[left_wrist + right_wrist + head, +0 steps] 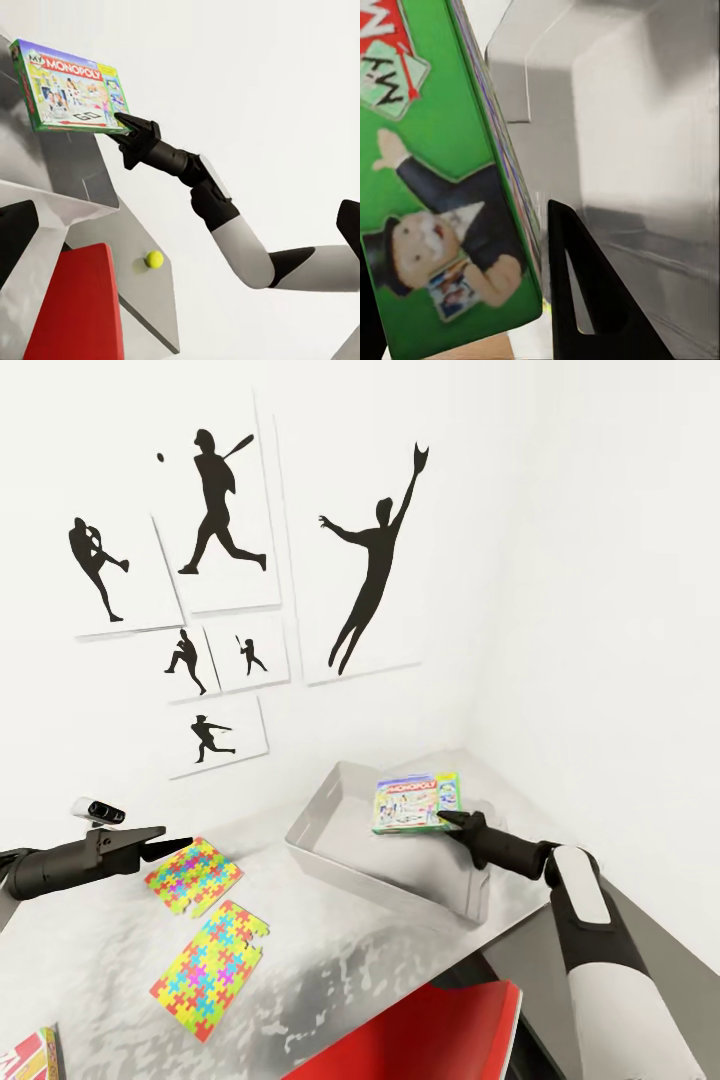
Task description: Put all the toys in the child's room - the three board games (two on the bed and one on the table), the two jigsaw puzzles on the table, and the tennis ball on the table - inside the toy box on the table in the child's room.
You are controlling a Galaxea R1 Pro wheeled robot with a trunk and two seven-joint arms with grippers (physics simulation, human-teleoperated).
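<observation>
My right gripper [443, 817] is shut on the near edge of a green-and-white Monopoly board game [416, 801], holding it just above the light grey toy box [330, 850]. The left wrist view shows the same game [71, 86] held in that gripper [122, 122]. In the right wrist view the game's green face [442, 187] lies against a black finger [585, 300], with the tub's inside [652, 142] behind. My left gripper [170, 847] is open, at the far edge of one jigsaw puzzle [193, 876]. A second puzzle [213, 955] lies nearer. The tennis ball [154, 259] rests on the table.
The pale grey table [340, 950] meets white walls with black sports-silhouette prints [220, 500]. A red chair [420, 1035] is tucked at the table's near edge. The corner of a red and yellow printed box [30, 1055] shows at the lower left.
</observation>
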